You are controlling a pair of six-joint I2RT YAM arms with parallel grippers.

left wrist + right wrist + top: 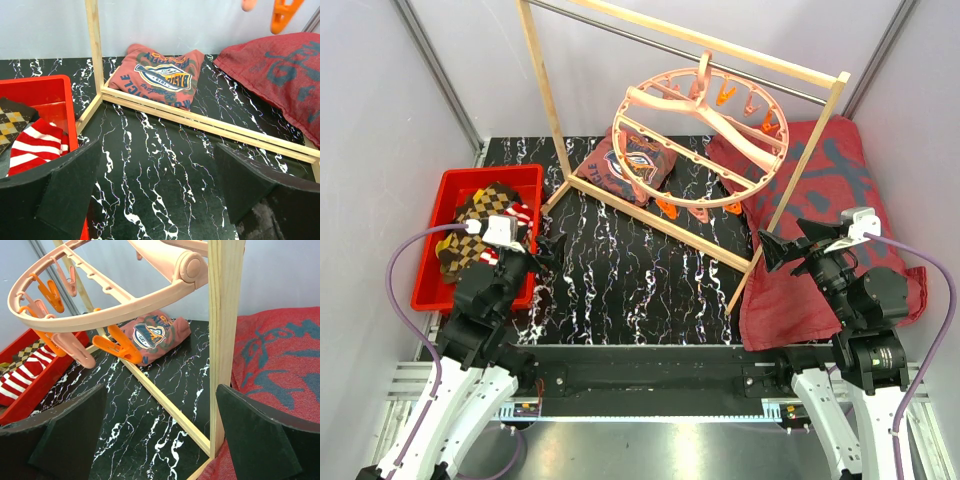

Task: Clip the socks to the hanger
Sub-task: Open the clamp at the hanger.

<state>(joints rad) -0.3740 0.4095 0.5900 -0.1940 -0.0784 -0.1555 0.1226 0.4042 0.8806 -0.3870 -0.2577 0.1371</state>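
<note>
The socks [485,222] lie piled in a red bin [438,290] at the left; a brown argyle one [12,122] and a red-white striped one [37,147] lie on top. The salmon-pink ring hanger [710,118] hangs from the wooden rack's top bar, with orange clips [117,347] along its rim [125,307]. My left gripper [542,257] hovers open beside the bin's right wall, over the marble top, with nothing between its jaws [160,165]. My right gripper [775,250] is open too, just right of the rack's front post, below the hanger's level [160,410].
The wooden rack [660,220] stands diagonally across the black marble table, its front post [222,340] close ahead of my right gripper. A folded pink printed shirt [160,75] lies behind the rack's base. A large dark-red cloth [820,180] covers the right side.
</note>
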